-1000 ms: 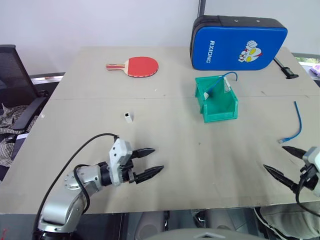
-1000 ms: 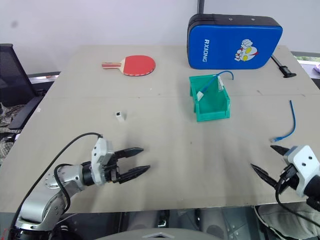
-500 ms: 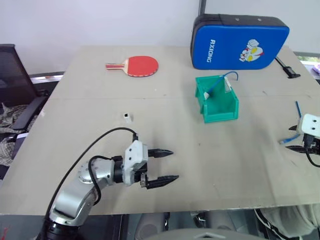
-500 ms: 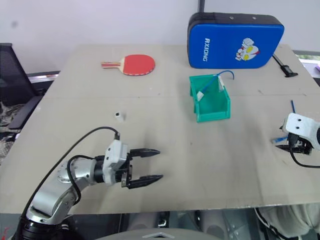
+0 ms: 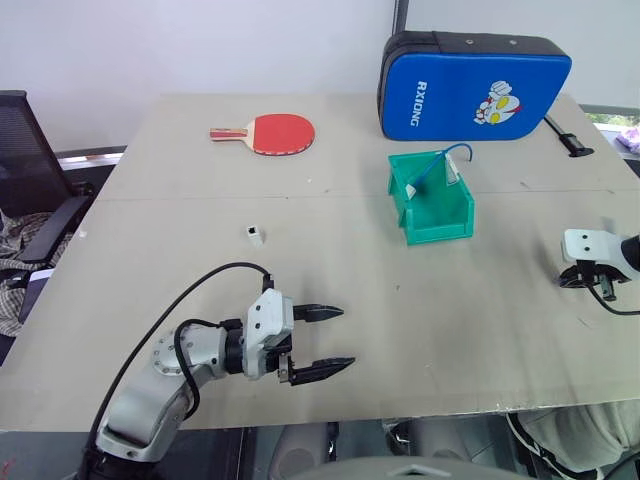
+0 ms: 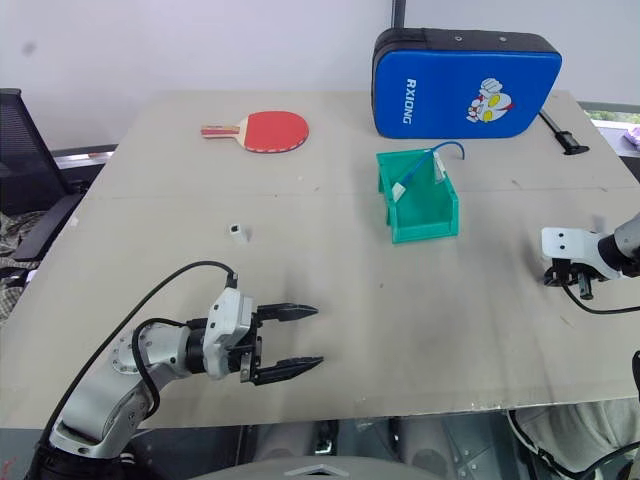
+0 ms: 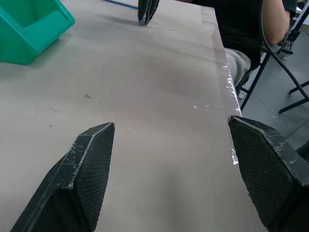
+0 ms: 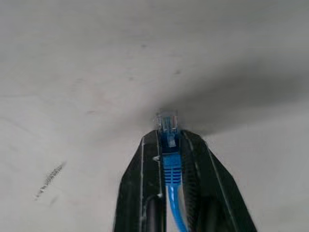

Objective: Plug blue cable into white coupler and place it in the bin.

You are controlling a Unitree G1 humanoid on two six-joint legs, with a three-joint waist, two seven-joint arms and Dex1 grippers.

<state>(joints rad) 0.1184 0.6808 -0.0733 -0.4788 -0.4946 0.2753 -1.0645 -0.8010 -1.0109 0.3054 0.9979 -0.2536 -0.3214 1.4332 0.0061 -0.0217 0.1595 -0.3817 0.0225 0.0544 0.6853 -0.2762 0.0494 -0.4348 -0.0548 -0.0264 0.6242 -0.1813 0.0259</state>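
A wide beige table (image 5: 330, 300) carries everything. At its far edge a blue padded case (image 5: 475, 88) with a cartoon print is propped upright. A red table-tennis paddle (image 5: 268, 133) is laid flat to the case's left, well apart from it. In front of the case stands the green bin (image 5: 431, 198), its cut-away front turned toward the near edge; a second blue cord with a white piece (image 5: 440, 172) is seen inside it, arching over the back wall.

The left gripper (image 5: 325, 342) is held low over the near part of the table, fingers spread wide, nothing between them. The right gripper (image 8: 168, 140) is pointed steeply down at the table's right side, fingers pressed together on the blue cable (image 8: 172, 166) just behind its clear plug, which is seen protruding past the fingertips, close to the table surface.

The white coupler (image 5: 256, 235) is left alone on the table, mid-left, well apart from both grippers and from the bin.
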